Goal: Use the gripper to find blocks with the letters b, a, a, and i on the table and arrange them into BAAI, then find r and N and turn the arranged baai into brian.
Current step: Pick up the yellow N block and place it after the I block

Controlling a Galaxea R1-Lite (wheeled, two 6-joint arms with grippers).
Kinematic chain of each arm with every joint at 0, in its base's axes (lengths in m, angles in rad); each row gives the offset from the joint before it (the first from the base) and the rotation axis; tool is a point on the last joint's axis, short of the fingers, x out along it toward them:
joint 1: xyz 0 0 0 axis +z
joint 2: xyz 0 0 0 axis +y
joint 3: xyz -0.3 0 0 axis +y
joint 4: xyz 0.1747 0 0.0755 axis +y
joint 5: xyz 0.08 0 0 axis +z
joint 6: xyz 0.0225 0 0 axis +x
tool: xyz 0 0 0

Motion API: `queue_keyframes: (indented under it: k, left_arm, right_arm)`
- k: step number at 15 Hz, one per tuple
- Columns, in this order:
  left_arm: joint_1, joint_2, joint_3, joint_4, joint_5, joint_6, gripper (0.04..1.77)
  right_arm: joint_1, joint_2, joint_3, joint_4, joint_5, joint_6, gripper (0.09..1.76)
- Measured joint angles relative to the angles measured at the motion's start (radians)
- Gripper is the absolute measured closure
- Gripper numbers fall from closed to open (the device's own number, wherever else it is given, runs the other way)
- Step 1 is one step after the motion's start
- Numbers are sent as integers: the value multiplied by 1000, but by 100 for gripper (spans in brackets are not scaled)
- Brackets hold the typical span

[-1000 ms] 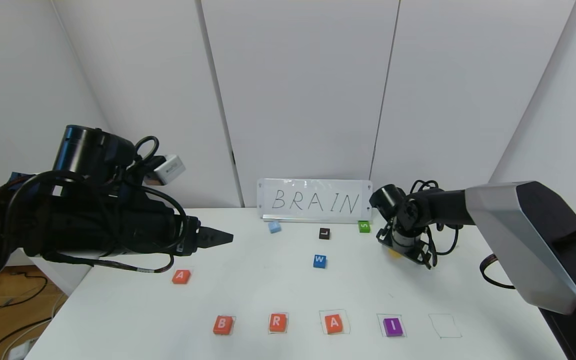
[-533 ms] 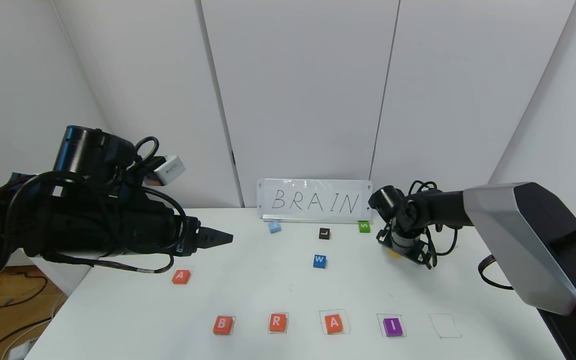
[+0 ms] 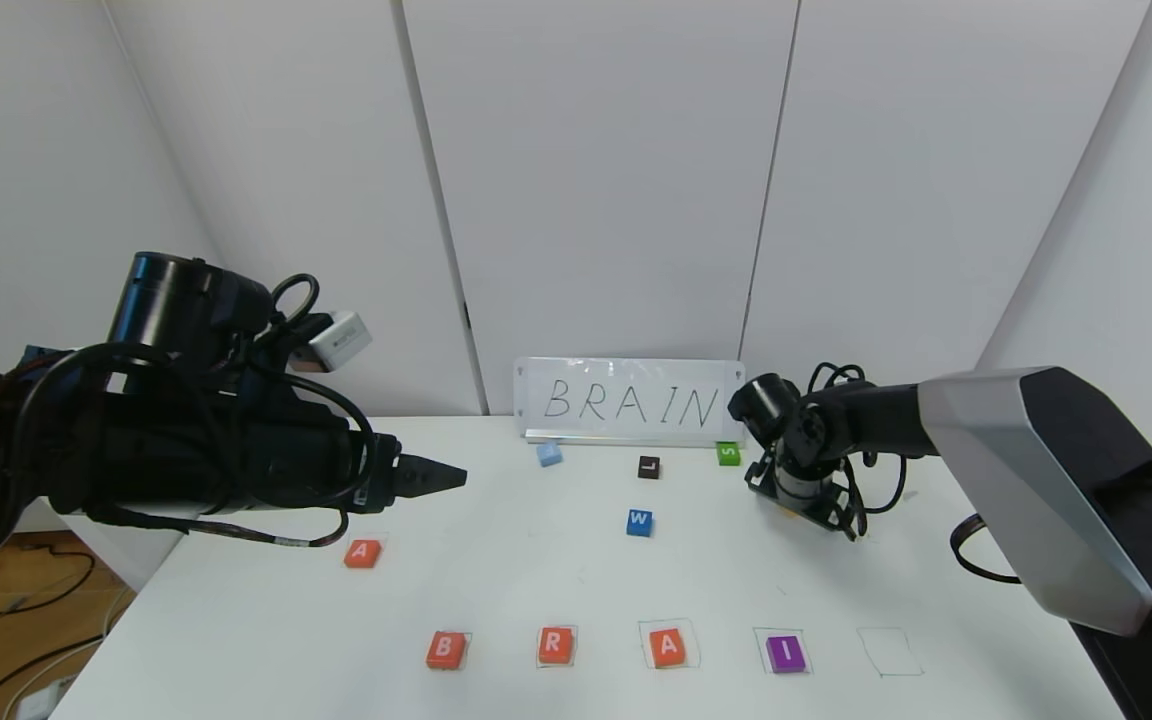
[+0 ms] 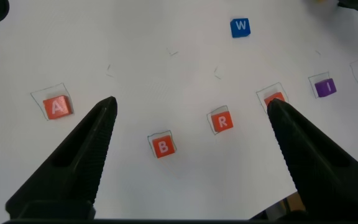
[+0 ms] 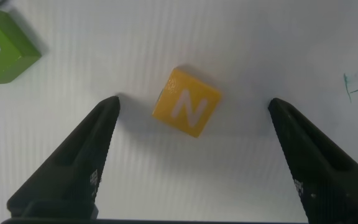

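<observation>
The white counter (image 3: 576, 580) stretches out in front of the robot, a handwritten BRAIN sign (image 3: 629, 402) propped at its far edge. The left arm reaches in level from the left, high above the counter, its left hand (image 3: 426, 476) pointing toward the middle with the fingers spread wide apart and nothing between them. The right arm bends in from the right and tips its wrist down at the far right of the counter; the right hand (image 5: 191, 162) hangs directly over N (image 5: 187, 102), fingers apart on either side of the yellow block, not touching it. N lies flat and turned at an angle, just beside a green S block (image 5: 5, 45). Along the near edge the blocks B (image 3: 445, 649), r (image 3: 555, 645), A (image 3: 667, 647) and I (image 3: 785, 653) sit in a row in drawn squares, with one empty outline (image 3: 889, 651) at the right end. A second A (image 3: 362, 552) lies apart to the left.
</observation>
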Motion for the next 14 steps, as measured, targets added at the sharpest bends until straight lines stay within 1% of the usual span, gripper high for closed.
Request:
queue_keyframes:
  k: [9, 14]
  left_arm:
    - [-1, 6, 0, 0, 0, 0, 9]
    - [-2, 12, 0, 0, 0, 0, 9]
  right_arm:
    - [-11, 0, 0, -10, 0, 1, 14]
    - [-2, -29, -2, -12, 37, 12, 14]
